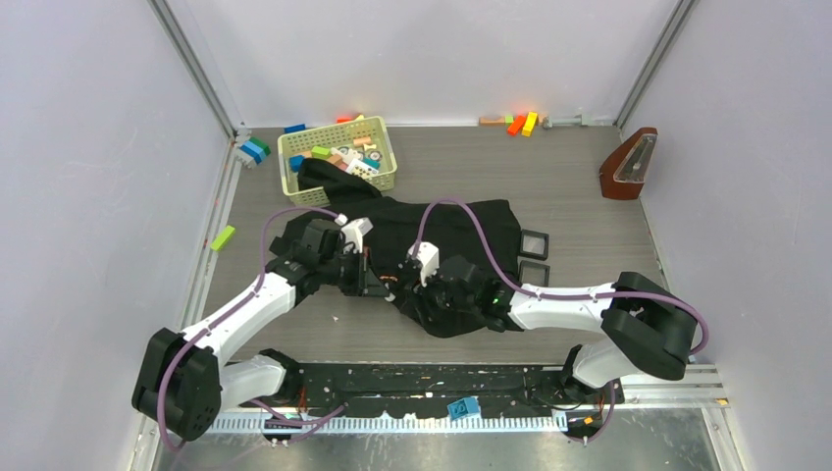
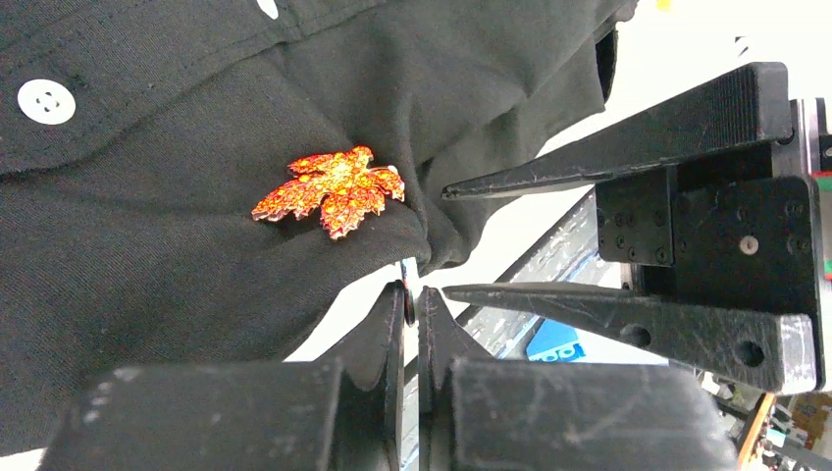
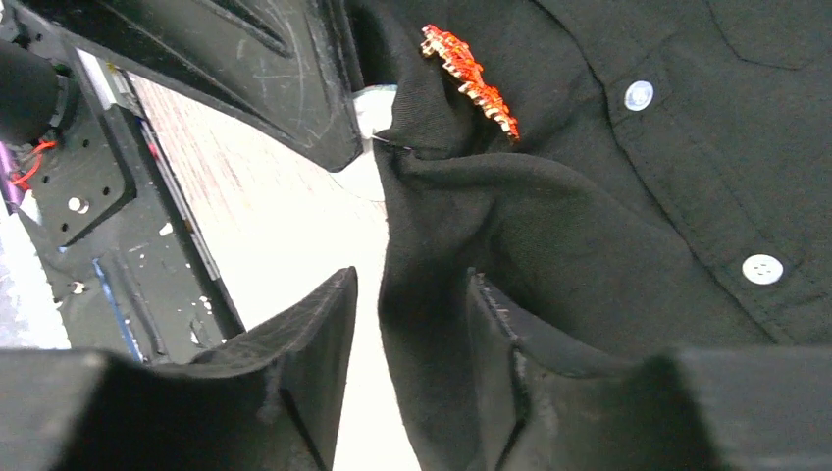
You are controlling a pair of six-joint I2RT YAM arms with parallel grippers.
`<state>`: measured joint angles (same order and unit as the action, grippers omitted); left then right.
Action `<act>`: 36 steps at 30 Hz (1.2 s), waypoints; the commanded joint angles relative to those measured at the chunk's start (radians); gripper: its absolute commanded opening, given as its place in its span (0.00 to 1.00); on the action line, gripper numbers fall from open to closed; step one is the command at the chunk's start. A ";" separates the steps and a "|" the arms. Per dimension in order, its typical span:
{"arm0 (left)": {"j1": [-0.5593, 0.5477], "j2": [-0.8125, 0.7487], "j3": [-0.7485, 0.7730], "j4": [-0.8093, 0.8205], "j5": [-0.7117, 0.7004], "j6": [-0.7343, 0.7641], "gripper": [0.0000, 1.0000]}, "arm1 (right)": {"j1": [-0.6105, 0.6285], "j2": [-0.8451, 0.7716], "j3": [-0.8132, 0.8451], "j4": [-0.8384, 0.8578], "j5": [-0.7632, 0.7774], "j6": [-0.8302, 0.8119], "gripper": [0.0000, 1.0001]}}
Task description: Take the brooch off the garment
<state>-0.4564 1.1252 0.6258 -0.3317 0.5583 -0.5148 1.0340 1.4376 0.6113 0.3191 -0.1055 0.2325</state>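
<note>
— Where is the tiny orange-red, leaf-shaped brooch (image 2: 329,191)?
— Pinned on the floppy black cloth garment (image 2: 147,314). My left pincer (image 2: 412,294) is clenched just beside it, but what it nips is hidden. I can't make out the brooch from overhead.
— And your right pincer (image 3: 412,280)?
— Released, its fingers straddling a fold near the brooch. Its camera catches the brooch edge-on only.
</note>
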 commanded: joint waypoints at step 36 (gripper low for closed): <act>-0.005 -0.101 -0.155 0.125 -0.169 -0.338 0.51 | 0.001 0.084 0.094 0.056 -0.117 0.056 0.01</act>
<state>-0.4583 1.0325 0.4801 -0.2161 0.3855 -0.8436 1.0328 1.5127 0.6632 0.3309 -0.2024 0.2867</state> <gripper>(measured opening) 0.422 0.060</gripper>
